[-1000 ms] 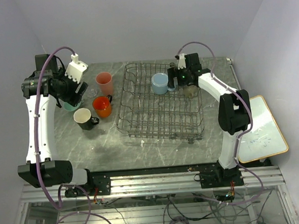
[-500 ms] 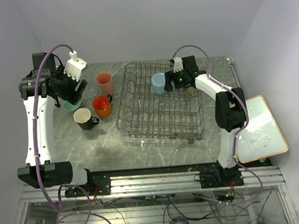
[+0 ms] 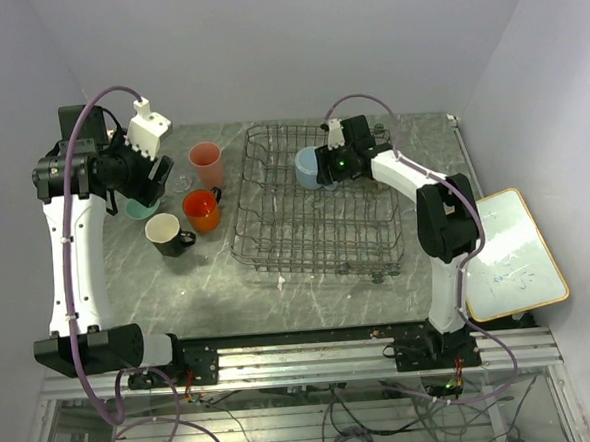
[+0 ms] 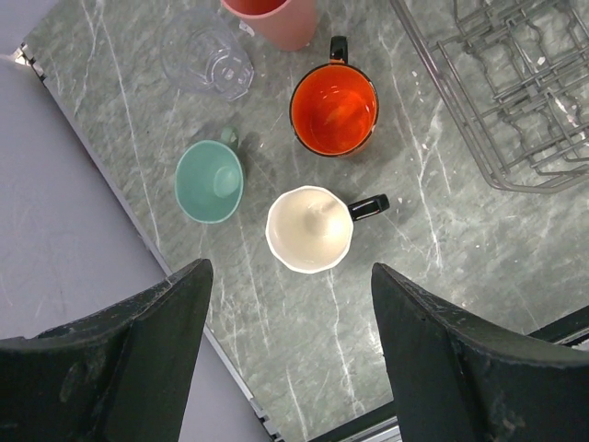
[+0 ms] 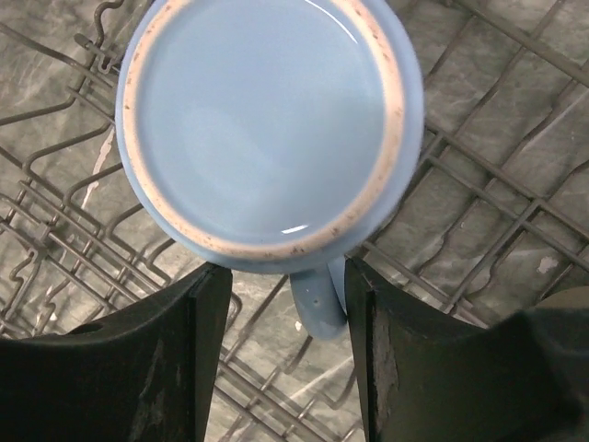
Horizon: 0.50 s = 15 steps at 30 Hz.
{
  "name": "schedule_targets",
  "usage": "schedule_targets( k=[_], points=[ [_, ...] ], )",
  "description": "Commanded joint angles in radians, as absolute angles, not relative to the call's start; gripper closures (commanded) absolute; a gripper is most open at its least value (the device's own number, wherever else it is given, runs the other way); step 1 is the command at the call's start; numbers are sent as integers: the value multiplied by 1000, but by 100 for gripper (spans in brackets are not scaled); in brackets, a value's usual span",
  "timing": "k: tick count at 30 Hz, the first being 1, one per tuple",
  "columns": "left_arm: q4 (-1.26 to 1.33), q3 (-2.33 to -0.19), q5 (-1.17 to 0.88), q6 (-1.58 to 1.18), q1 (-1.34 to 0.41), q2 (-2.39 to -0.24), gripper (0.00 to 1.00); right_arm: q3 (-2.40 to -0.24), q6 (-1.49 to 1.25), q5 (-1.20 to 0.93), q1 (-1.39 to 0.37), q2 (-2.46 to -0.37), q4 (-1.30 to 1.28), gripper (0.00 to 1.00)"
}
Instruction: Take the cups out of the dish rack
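The light-blue mug (image 3: 307, 167) stands at the back of the grey wire dish rack (image 3: 306, 242). In the right wrist view its flat blue face (image 5: 267, 120) fills the top. The mug's handle (image 5: 317, 308) lies between the fingers of my right gripper (image 5: 285, 295); the right finger touches it and the left stands off by a gap. My left gripper (image 4: 290, 359) hangs open and empty high above the cups on the table: pink tumbler (image 4: 276, 14), orange mug (image 4: 334, 109), mint-green cup (image 4: 210, 180) and a black mug (image 4: 310, 228) with a cream inside.
A clear glass cup (image 4: 208, 63) stands beside the pink tumbler. The cups cluster left of the rack (image 4: 515, 83), near the table's left edge. A white board with an orange rim (image 3: 513, 258) lies off the table's right side.
My right gripper has moved left over the rack to the light-blue mug, and its jaws have narrowed around the handle. The left arm has shifted only slightly.
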State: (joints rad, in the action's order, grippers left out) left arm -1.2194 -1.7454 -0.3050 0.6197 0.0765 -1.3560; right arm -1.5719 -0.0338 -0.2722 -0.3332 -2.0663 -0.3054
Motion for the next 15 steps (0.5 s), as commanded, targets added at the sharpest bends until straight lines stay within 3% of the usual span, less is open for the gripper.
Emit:
schedule_targets(
  k=[1, 10, 12, 15],
  points=[
    [-1220, -1761, -352, 605, 69, -1331, 20, -1578, -39, -125, -362, -2077, -308, 49],
    [-1215, -1746, -372, 610, 70, -1323, 19, -1581, -3, 70, -441, -2115, -298, 57],
    [-1214, -1741, -375, 612, 70, -1322, 19, -1568, -14, 80, -448, -2113, -279, 64],
    [-1216, -1732, -382, 619, 70, -1321, 20, -1554, -37, 75, -451, -2102, -252, 83]
  ],
)
